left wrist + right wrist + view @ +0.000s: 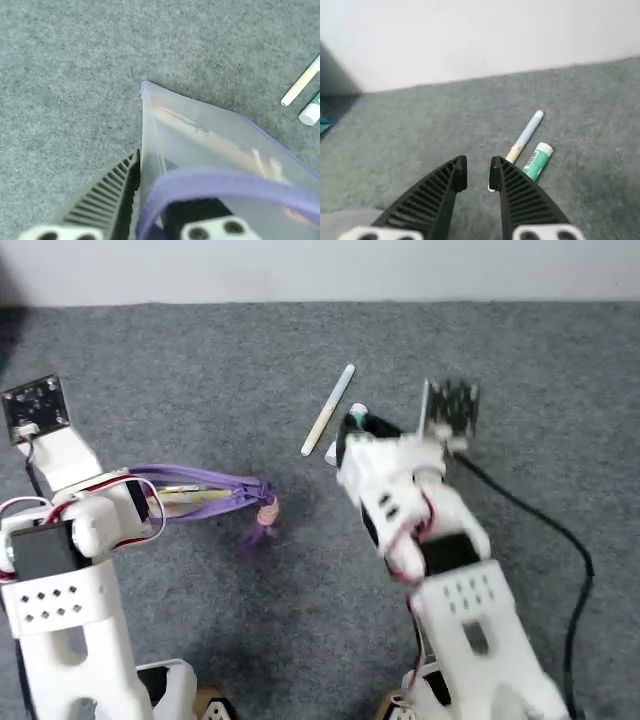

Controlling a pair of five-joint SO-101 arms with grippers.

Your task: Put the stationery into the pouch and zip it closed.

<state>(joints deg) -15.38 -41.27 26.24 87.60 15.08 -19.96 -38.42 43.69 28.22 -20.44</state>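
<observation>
The translucent pouch (215, 492) with purple trim hangs above the grey carpet, held at one end by my left gripper (150, 502). In the left wrist view the left gripper (152, 200) is shut on the pouch (215, 150), one finger outside its wall and one behind it; a pencil-like item lies inside. A slim pen (328, 410) and a green-and-white tube (357, 420) lie side by side on the carpet. My right gripper (350, 428) hovers well above the carpet, short of the tube. Its fingers (478, 175) stand slightly open and hold nothing, with the pen (526, 136) and tube (537, 161) just beyond them.
A purple zip pull (265, 515) dangles from the pouch's free end. A black cable (560, 540) trails over the carpet to the right of the right arm. A pale wall (480, 35) borders the carpet at the back. Open carpet lies between the arms.
</observation>
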